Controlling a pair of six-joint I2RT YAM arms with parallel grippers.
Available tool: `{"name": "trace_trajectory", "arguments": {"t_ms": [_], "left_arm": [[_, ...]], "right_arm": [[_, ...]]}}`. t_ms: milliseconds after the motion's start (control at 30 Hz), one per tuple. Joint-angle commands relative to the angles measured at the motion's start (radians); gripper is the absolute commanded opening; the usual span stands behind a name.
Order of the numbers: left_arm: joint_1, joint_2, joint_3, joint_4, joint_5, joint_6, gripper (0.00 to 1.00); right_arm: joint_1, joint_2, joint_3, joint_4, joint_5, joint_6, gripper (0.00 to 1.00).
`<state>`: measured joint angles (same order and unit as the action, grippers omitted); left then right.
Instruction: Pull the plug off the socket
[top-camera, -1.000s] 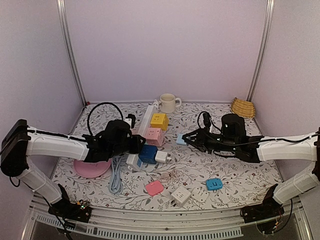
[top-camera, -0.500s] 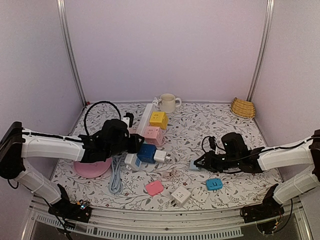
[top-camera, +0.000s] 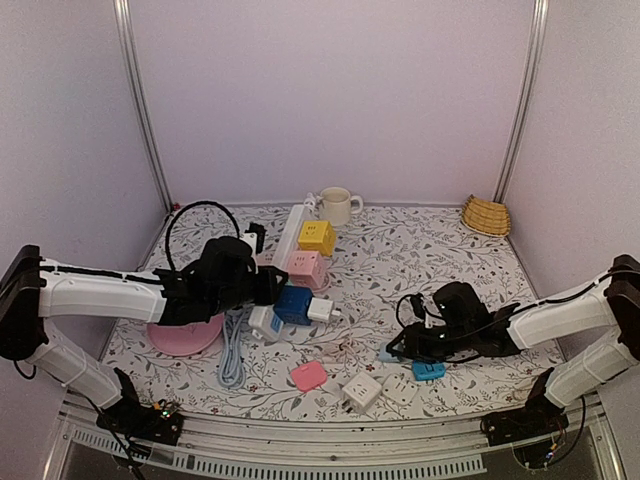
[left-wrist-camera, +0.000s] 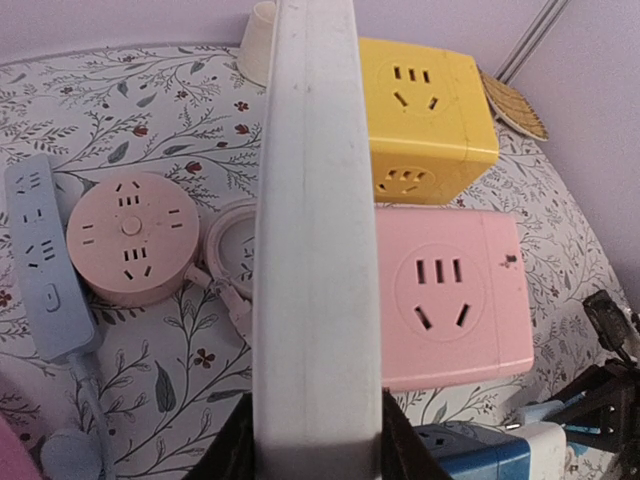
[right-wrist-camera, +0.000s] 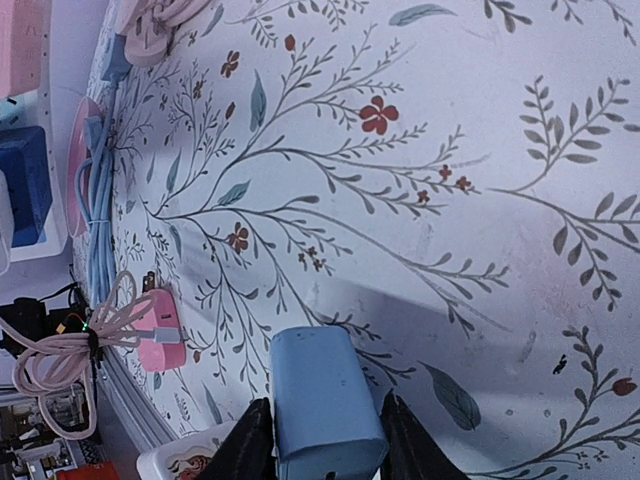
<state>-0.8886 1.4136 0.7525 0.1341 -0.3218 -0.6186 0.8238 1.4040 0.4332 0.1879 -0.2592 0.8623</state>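
My left gripper (top-camera: 266, 284) is shut on the near end of a long white power strip (top-camera: 288, 235), which fills the middle of the left wrist view (left-wrist-camera: 318, 250) between my fingers (left-wrist-camera: 315, 445). My right gripper (top-camera: 397, 350) is opening around a light blue plug (top-camera: 387, 354) low over the table at the front right, well apart from the strip. In the right wrist view the plug (right-wrist-camera: 325, 400) sits between the jaws of that gripper (right-wrist-camera: 325, 445), just above the flowered tablecloth.
Yellow (top-camera: 318, 240), pink (top-camera: 306, 270) and blue (top-camera: 295, 305) cube sockets sit beside the strip. A blue adapter (top-camera: 428, 370), white cubes (top-camera: 361, 391) and a pink plug (top-camera: 309, 376) lie near the front. A mug (top-camera: 337, 206), a basket (top-camera: 486, 214) and a pink plate (top-camera: 185, 337) are also there.
My right arm has carried the light blue plug from the table's middle down to the front right and lowered it. My left arm has barely moved and still holds the strip.
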Motion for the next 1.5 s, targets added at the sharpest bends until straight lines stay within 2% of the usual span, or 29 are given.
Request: {"name": "trace_trajectory", "arguments": {"t_ms": [0, 333, 533, 800, 1100, 1233, 1467], "left_arm": [[0.004, -0.054, 0.026, 0.192, 0.001, -0.021, 0.00], [0.004, -0.066, 0.024, 0.195, 0.021, -0.027, 0.00], [0.005, -0.072, 0.017, 0.219, 0.036, -0.037, 0.00], [0.005, -0.069, 0.031, 0.235, 0.060, -0.052, 0.00], [0.004, -0.068, 0.034, 0.253, 0.094, -0.074, 0.00], [0.003, -0.064, 0.033, 0.268, 0.107, -0.086, 0.00], [0.000, -0.062, 0.028, 0.282, 0.125, -0.100, 0.00]], "right_arm": [[0.004, -0.024, -0.015, -0.014, 0.039, -0.017, 0.43], [0.003, -0.126, 0.061, -0.190, 0.155, -0.051, 0.79], [0.010, -0.180, 0.132, -0.243, 0.179, -0.085, 0.85], [0.105, -0.161, 0.243, -0.162, 0.145, -0.105, 0.85], [0.168, -0.052, 0.314, -0.033, 0.095, -0.088, 0.84], [0.190, 0.019, 0.350, 0.005, 0.076, -0.063, 0.81], [0.197, 0.095, 0.358, 0.114, 0.042, 0.009, 0.69]]}}
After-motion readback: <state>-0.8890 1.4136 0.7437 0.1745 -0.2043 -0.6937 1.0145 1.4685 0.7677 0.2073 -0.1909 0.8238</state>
